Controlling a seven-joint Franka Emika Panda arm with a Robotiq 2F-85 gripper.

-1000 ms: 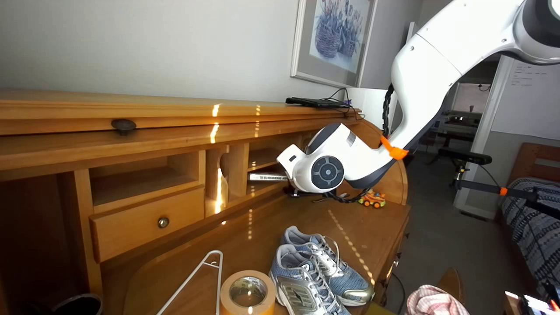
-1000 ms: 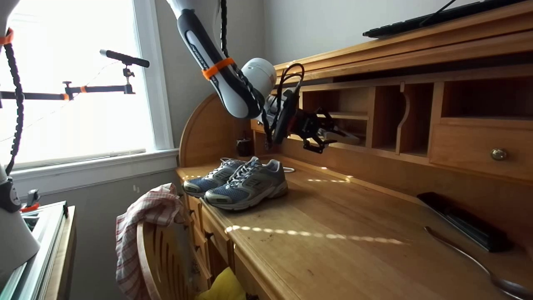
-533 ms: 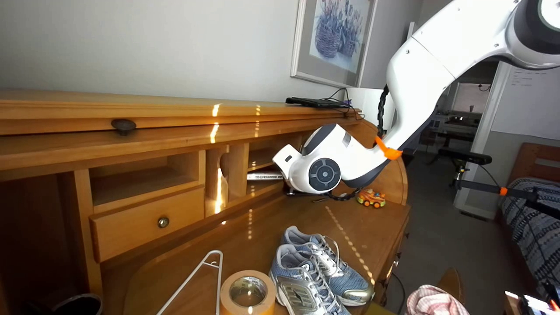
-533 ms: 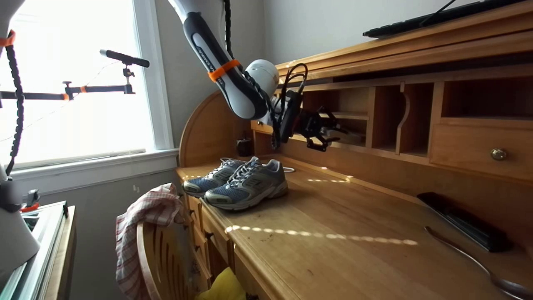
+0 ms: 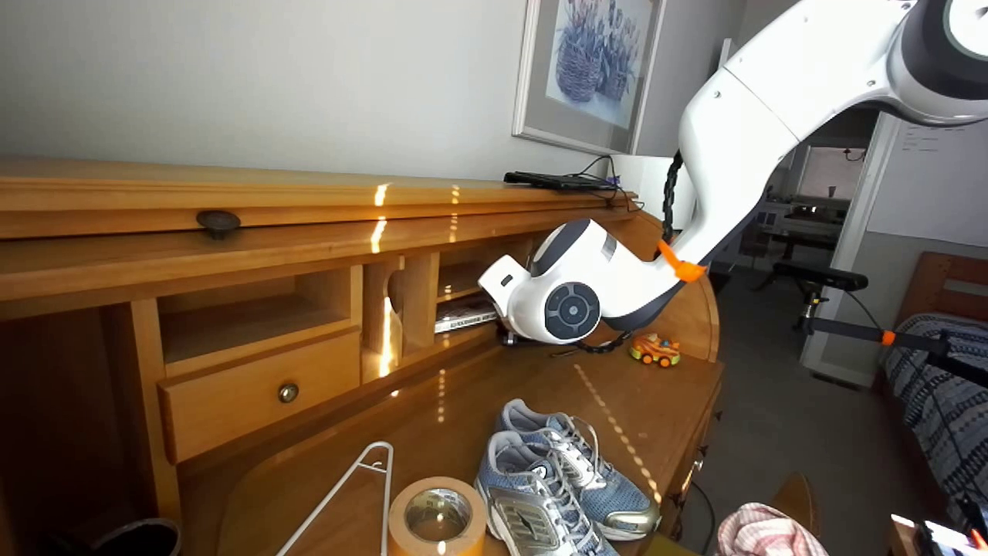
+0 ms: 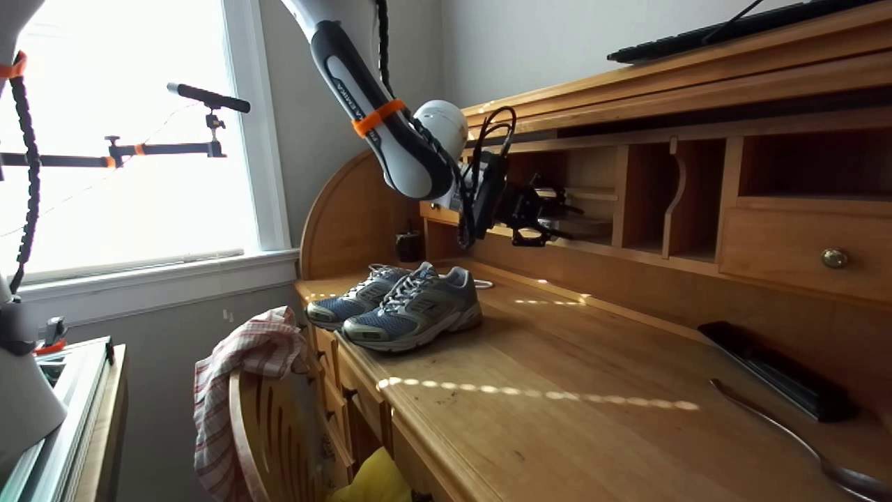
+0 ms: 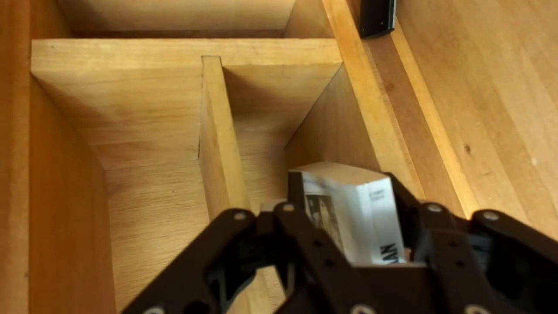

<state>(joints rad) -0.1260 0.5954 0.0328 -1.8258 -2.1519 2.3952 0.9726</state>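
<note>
Book (image 7: pixel 370 218) in lower cubby (image 7: pixel 331 126), tool (image 7: pixel 344 192) at its end, shoes (image 6: pixel 418 314) on desk (image 6: pixel 592 348), tape roll (image 5: pixel 398 519) beside them

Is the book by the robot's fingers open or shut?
Shut. In the wrist view, the book is one solid block, its cover folded flat against the lettered spine's edge.

A bright window (image 6: pixel 139 209) breaks the gray wall (image 6: pixel 320 132).

Room in a home: a desktop (image 6: pixel 592 348) with shoes (image 6: pixel 408 312) and a toy (image 5: pixel 656 350) below the fingers (image 7: pixel 296 192), a framed picture (image 5: pixel 593 69) above them, a bed (image 5: pixel 949 425) well apart from them.
</note>
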